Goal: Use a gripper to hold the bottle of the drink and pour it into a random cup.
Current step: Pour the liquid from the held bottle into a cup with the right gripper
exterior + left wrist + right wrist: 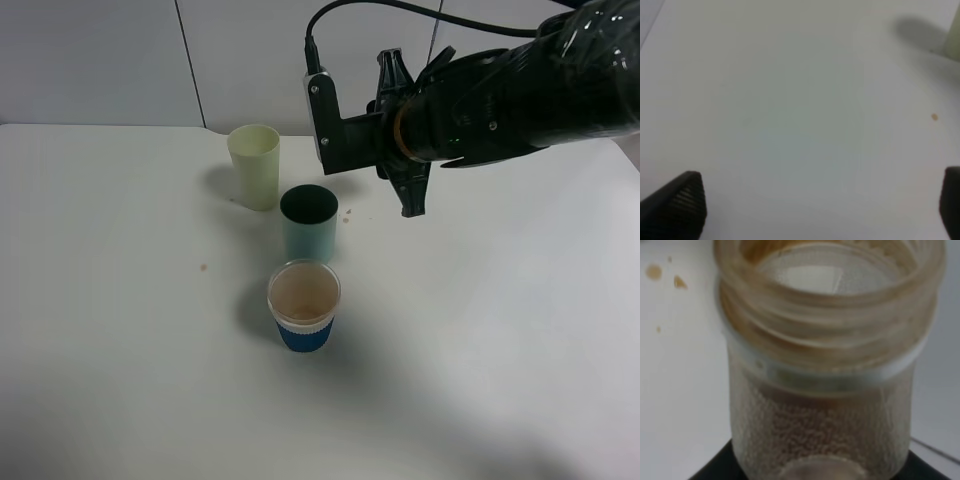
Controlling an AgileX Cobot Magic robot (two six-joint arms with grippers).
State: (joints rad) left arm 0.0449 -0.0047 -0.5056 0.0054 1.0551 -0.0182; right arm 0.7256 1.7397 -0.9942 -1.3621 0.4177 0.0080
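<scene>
The bottle (820, 390) sat in the right gripper (345, 140), which hung off the table (120, 300) just beside the dark green cup (308, 222), on the side away from the pale yellow cup (254, 165). From the high camera the bottle could not be made out; the black wrist and its camera bracket covered it. The wrist camera showed it close up: wide open neck, no cap, clear wall beaded with droplets and tinged brown. Dark gripper parts flanked its lower body, so the fingers appeared closed on it there, though the contact itself was out of frame. Brown drops (654, 271) spotted the table beyond it.

The left gripper (817, 205) hovered over bare table well away from the green cup, fingers spread wide and empty.

The bottle looked close to empty, so probably light. Its thin plastic would likely give under a hard squeeze, and the wet wall could be slippery. A firm hold across the round body below the neck seemed the safest. With no cap, any tilt away from the green cup's mouth risked a spill. A blue-sleeved cup (304, 305) stood just in front of the green one.
</scene>
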